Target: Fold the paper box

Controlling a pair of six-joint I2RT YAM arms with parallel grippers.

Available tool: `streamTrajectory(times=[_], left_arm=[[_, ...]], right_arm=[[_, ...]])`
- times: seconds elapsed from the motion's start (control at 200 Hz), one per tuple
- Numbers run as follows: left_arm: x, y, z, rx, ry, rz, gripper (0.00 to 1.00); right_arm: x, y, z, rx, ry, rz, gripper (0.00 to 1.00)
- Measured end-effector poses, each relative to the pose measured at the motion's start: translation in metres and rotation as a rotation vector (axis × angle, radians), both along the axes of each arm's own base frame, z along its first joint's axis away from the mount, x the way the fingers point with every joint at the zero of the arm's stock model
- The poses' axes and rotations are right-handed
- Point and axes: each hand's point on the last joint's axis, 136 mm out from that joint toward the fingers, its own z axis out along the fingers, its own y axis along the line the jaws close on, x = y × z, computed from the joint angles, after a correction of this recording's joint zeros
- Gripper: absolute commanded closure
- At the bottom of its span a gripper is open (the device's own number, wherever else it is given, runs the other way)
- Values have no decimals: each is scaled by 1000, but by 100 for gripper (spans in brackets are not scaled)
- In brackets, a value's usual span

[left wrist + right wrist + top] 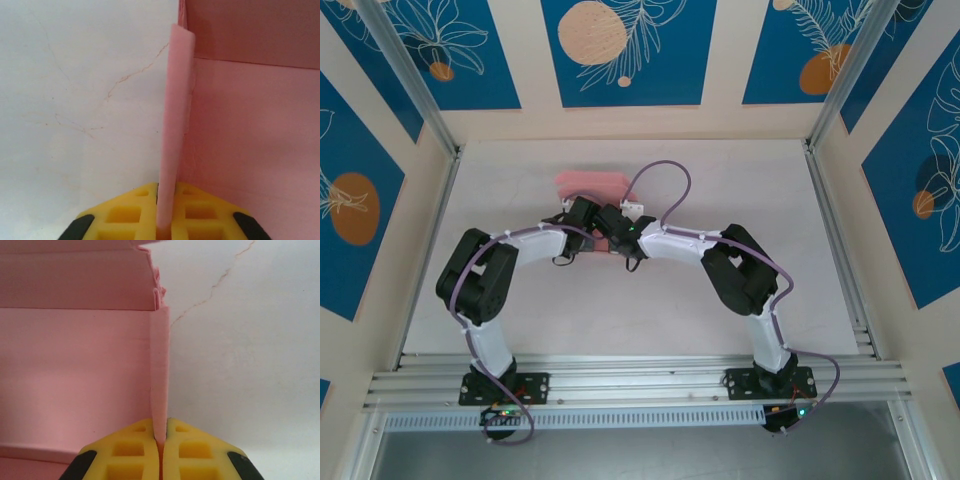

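Note:
The pale pink paper box (592,185) lies at the middle back of the white table, partly hidden under both wrists. My left gripper (582,215) is shut on the box's left side wall (175,110), which stands upright between the yellow fingers (125,215); the pink floor (250,150) spreads to the right. My right gripper (617,225) is shut on the right side wall (160,370), pinched edge-on between its yellow fingers (200,455). The pink floor (75,380) and the back wall (75,285) lie to its left.
The white table (770,250) carries a thin crack (130,75) beside the box. Aluminium rails (640,385) run along the near edge and both sides. Blue patterned panels (620,50) wall the space.

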Motion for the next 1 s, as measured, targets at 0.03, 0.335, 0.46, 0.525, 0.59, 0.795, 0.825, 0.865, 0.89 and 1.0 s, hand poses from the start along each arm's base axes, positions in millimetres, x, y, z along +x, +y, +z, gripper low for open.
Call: streamTrajectory(times=[0.03, 0.335, 0.46, 0.525, 0.59, 0.795, 0.825, 0.865, 0.89, 1.0], left_arm=[[0, 1, 0, -2, -1, 8, 61], [-12, -18, 50, -170, -49, -61, 23], [-23, -21, 102, -265, -144, -98, 16], [-27, -18, 127, -295, -200, -103, 11], [-30, -10, 141, -305, -236, -104, 10], [-25, 7, 151, -328, -276, -175, 13], [-22, 13, 150, -336, -280, -177, 14], [-17, 22, 148, -353, -287, -185, 14], [-15, 27, 146, -364, -290, -189, 14], [-4, 35, 138, -418, -296, -246, 18]], right_arm=[[-1, 0, -1, -3, 2, -1, 100], [-7, -5, -1, -42, 27, 4, 100], [-11, -6, -3, -52, 39, 13, 100], [-12, -5, -2, -54, 47, 25, 100], [-15, -8, -3, -72, 61, 39, 100], [-15, -10, -4, -105, 74, 85, 100], [-16, -11, -4, -111, 78, 92, 100], [-16, -12, -4, -117, 82, 100, 100], [-15, -13, -4, -120, 85, 104, 100], [-16, -17, -4, -128, 104, 121, 99]])
